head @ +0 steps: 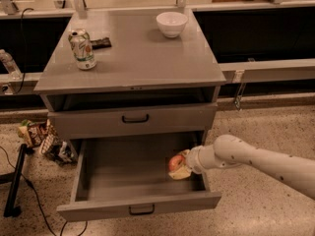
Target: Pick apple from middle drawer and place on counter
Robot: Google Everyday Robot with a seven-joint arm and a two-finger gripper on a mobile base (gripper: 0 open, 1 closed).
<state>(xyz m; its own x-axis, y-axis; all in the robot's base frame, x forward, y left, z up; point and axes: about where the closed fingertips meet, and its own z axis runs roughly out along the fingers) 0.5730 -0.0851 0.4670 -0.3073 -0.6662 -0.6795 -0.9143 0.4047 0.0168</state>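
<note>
At four o'clock inside the open middle drawer (138, 208), the end effector (182, 167) meets the apple (175, 162) (grip: cannot tell). Lifting it onto the surface (142, 58) at twelve o'clock remains.

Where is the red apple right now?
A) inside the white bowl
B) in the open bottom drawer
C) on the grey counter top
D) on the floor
B: the apple lies in the pulled-out middle drawer, at its right side, with the gripper reaching in at it.
</note>
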